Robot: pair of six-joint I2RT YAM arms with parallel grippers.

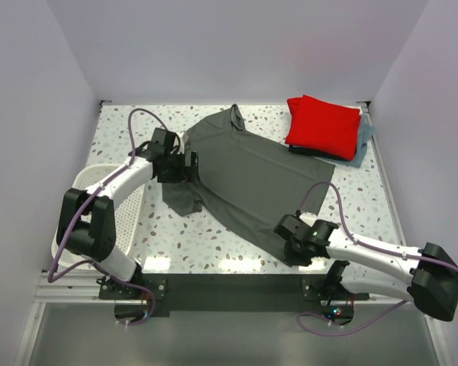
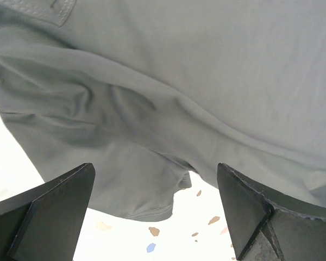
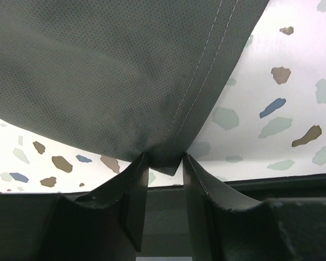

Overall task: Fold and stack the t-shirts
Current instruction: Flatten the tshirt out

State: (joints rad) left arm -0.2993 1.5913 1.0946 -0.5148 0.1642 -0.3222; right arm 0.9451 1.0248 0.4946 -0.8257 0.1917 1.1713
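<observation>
On the table (image 1: pixel 175 238), seen from above, the grey shirt (image 1: pixel 248 179) lies spread across the middle, collar toward the left and hem toward the right. The red shirt (image 1: pixel 324 124) sits folded in the far right corner, on top of the blue shirt (image 1: pixel 365 143). A basket (image 1: pixel 82 180) stands at the left edge. My left gripper (image 1: pixel 188 168) is at the grey shirt's left sleeve, and my right gripper (image 1: pixel 285 230) is at its near hem corner.

Through my left wrist, my left gripper (image 2: pixel 155 187) stands spread wide above the rumpled sleeve of the grey shirt (image 2: pixel 206 81), holding nothing.

Through my right wrist, my right gripper (image 3: pixel 165 162) pinches the hem corner of the grey shirt (image 3: pixel 98 70), and the cloth rises off the table (image 3: pixel 293 81) to my fingers (image 3: pixel 133 190).
</observation>
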